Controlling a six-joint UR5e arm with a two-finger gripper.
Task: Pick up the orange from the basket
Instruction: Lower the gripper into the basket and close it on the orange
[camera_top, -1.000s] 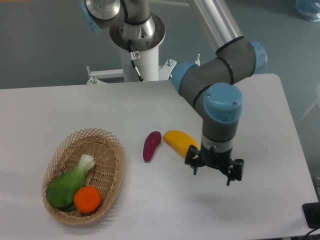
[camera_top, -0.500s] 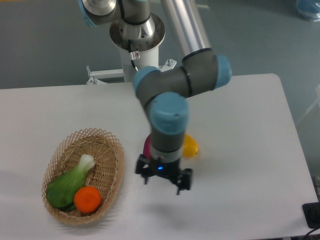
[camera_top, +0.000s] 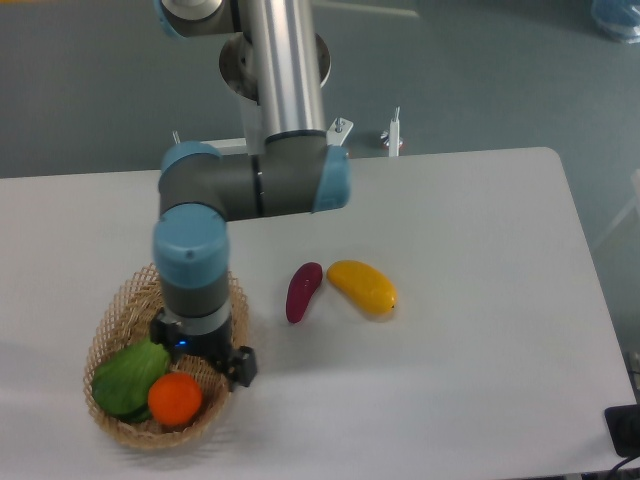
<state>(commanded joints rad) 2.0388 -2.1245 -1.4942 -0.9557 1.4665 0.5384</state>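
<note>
The orange (camera_top: 175, 399) is small, round and bright. It lies at the near end of the tan wicker basket (camera_top: 110, 318), next to a green leafy vegetable (camera_top: 125, 377). My gripper (camera_top: 199, 359) hangs over the basket, just above and slightly right of the orange, and hides the middle of the basket. Its fingers are spread and hold nothing. The wrist covers part of the vegetable.
A purple eggplant-shaped piece (camera_top: 303, 291) and a yellow mango-shaped fruit (camera_top: 362, 286) lie side by side on the white table (camera_top: 480, 300), to the right of the basket. The arm's base column (camera_top: 285, 70) stands at the table's back edge.
The arm has swept left across the table, from beside the yellow fruit to over the basket. The yellow and purple pieces show fully again. The orange has not moved.
</note>
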